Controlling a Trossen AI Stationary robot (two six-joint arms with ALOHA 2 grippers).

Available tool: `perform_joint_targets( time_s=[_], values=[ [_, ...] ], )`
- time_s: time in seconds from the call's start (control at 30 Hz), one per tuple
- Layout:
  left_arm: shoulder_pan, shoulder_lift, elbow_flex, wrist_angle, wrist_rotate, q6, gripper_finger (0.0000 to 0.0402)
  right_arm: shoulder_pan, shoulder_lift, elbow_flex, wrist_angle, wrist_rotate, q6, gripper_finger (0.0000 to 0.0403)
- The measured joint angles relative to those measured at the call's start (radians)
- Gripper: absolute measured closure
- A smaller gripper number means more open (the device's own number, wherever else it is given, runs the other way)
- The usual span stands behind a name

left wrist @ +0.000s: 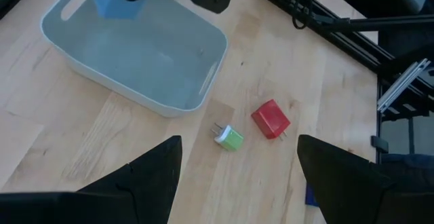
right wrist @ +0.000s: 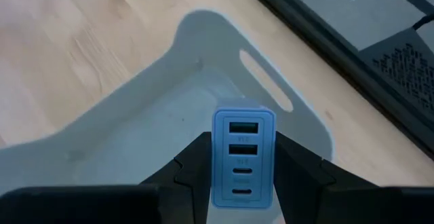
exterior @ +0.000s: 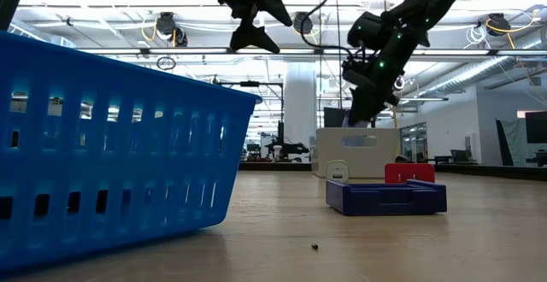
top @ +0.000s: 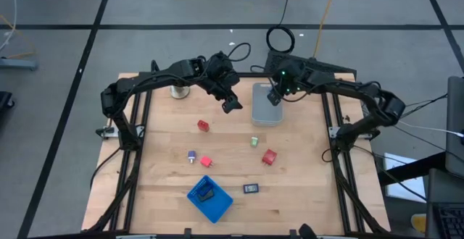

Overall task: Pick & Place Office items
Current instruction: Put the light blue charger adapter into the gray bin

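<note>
My right gripper (right wrist: 244, 183) is shut on a pale blue charger block (right wrist: 244, 153) above the grey bin (top: 266, 107). My left gripper (left wrist: 237, 176) hangs open above the table just left of the bin, touching nothing. On the wood lie a green plug (left wrist: 230, 139), a red block (left wrist: 271, 119), two more red blocks (top: 203, 125) (top: 206, 162), a small purple piece (top: 192, 156) and a flat black rectangle (top: 251, 188). Another black piece (top: 206, 192) lies in the blue tray (top: 217, 206). My right gripper pinches the pale blue charger block between its two fingers (right wrist: 196, 166) by its two opposite long sides (right wrist: 220, 156). The fingers come from above, pointing down. The block is lifted clear over the bin's inside, its face with the ports toward the wrist camera.
A short silver cylinder sits near the far-left corner. The blue tray stands at the near edge, close before the low camera. Black frame rails (top: 134, 123) run along the left and right sides. Bare wood lies between the scattered pieces.
</note>
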Motion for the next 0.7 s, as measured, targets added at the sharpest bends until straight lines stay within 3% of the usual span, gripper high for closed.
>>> perform_joint_targets(
  time_s=[0.57,0.7],
  values=[
    [0.0,0.0,0.0,0.0,0.0,0.0,0.0105,0.0,0.048,-0.023,0.007,-0.001,-0.033,0.0288],
    [0.0,0.0,0.0,0.0,0.0,0.0,0.0105,0.0,0.042,-0.056,0.023,0.001,-0.004,0.0241]
  ],
)
